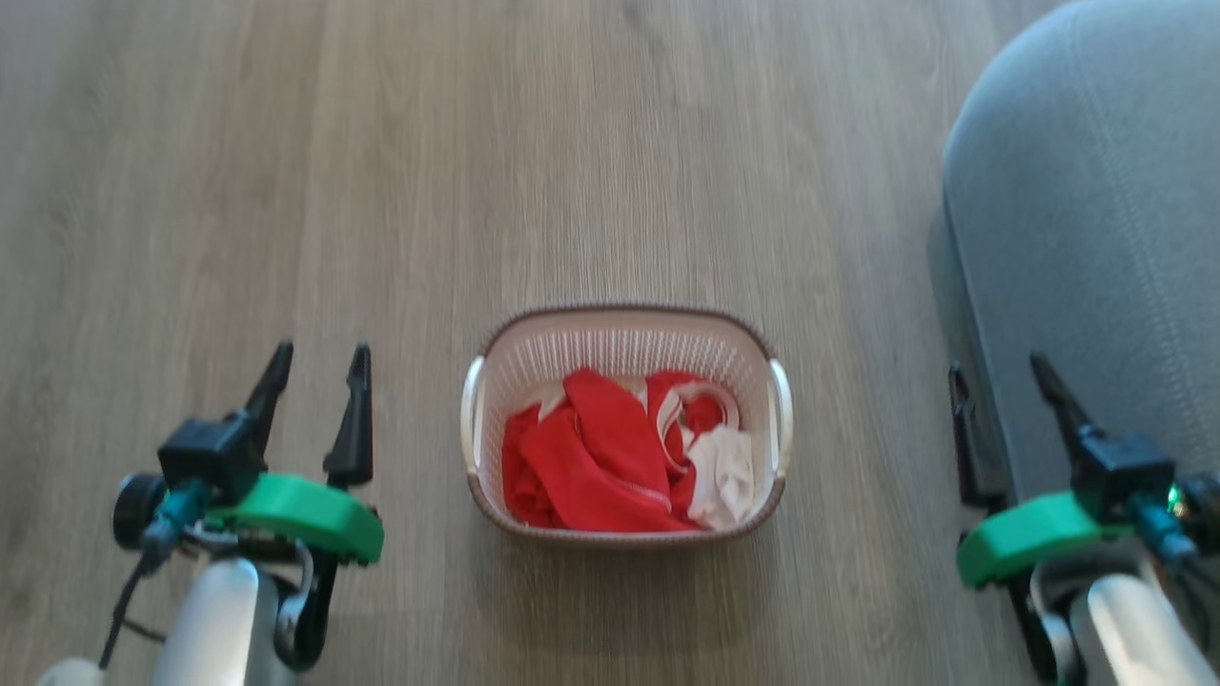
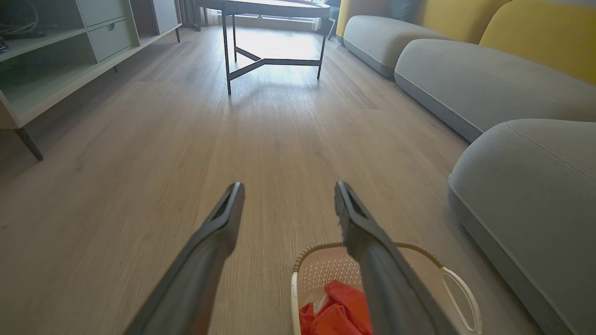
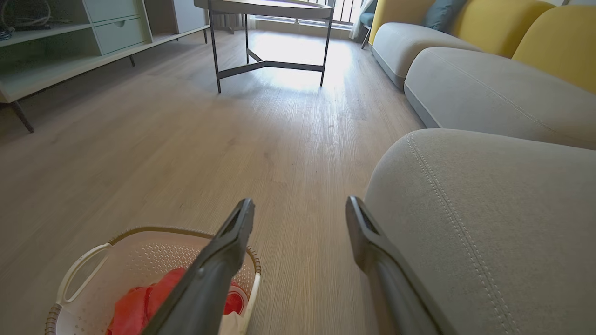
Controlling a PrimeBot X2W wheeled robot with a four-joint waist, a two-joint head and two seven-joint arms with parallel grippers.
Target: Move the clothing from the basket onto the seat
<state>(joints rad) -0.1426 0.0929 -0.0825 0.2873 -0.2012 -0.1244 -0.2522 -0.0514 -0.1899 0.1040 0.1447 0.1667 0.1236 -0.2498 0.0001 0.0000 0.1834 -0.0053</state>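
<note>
Living room, pale wood-plank floor (image 1: pixel 381 191). The clothing (image 1: pixel 610 457), soft red garments with white trim, lies heaped in the small oval cream perforated plastic basket (image 1: pixel 620 345) with a brown woven-look rim. The basket sits on the floor, centre, near the robot. To its right, with a strip of floor between, is the large grey upholstered seat (image 1: pixel 1096 238) with pale stitching.

Left of the basket hangs the left gripper (image 1: pixel 322 350), long dark fingers spread, empty. On the right, the right gripper (image 1: pixel 997 365) is at the seat's near edge, fingers spread too, empty. Neither touches basket or cloth.

Step, my read: very start, first pick not yet begun. All the cloth is in the basket, none on the seat as far as it shows.

Next move calls for:
- one gripper over the basket and down into the heap
- pinch a fold and lift clear of the rim
- carry right onto the seat

Right arm looks better placed for the drop.

Hard to make out:
- Garment count, since the heap is bunched and the head view is slightly blurred.
- Basket floor, hidden under cloth.
- Seat is cut off at the right.
- Wrist views clip the basket, with a finger across it.

Far end: dark-legged table (image 2: pixel 274 28), pale shelf unit (image 2: pixel 70 42), yellow back cushions (image 3: pixel 558 42).
</note>
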